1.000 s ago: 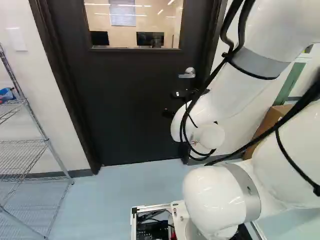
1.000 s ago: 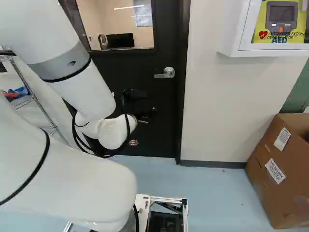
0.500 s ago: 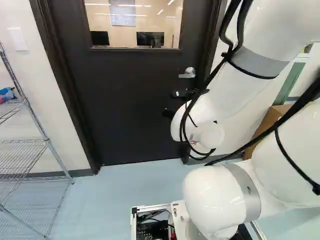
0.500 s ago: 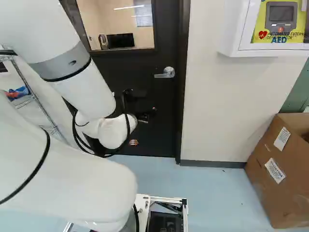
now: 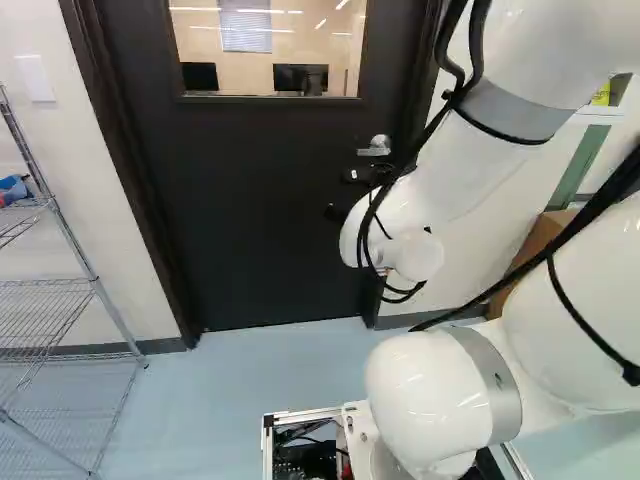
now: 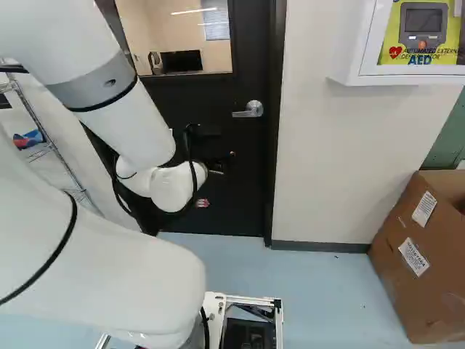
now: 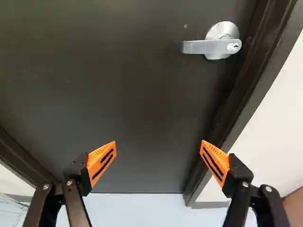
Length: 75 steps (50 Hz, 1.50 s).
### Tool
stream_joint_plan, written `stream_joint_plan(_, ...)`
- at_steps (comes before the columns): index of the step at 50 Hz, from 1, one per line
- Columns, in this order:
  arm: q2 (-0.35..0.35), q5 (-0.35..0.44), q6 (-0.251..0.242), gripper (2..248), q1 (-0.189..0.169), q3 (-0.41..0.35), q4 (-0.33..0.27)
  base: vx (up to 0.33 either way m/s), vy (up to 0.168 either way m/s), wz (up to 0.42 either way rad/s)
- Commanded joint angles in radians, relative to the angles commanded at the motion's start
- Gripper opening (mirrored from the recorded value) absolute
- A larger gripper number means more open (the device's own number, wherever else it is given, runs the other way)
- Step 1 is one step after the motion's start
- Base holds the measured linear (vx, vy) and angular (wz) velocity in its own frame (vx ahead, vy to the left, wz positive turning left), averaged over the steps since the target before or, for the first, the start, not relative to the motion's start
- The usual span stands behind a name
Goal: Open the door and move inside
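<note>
Your gripper (image 7: 158, 150) stands spread wide, with nothing between its orange pads (image 7: 101, 161), facing the shut door (image 7: 118, 94). The handle (image 7: 213, 46) is on the door beside the frame (image 7: 267, 61), above the gripper and beyond the finger nearer the frame, its lever reaching away from the frame

The step in hand looks like lining up on that lever. You'll want to raise the gripper and ease it toward the frame, aiming at the lever's free end, where a downward press should turn it most easily. Keep the outer finger off the frame, and go in slowly so you don't jam a tip on the door. I can't tell which way it swings, so test gently

As for print, the box (image 6: 436, 313) bears two white labels (image 6: 414, 257), and the wall cabinet (image 6: 345, 65) shows bold lettering on yellow
</note>
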<state>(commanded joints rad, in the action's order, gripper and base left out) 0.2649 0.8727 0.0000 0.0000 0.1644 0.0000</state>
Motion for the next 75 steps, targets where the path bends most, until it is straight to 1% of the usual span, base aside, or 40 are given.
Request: stream_joint_plan(75,-0.010,0.000,0.000,247,0.000,0.189,0.000,0.000,0.000,0.000)
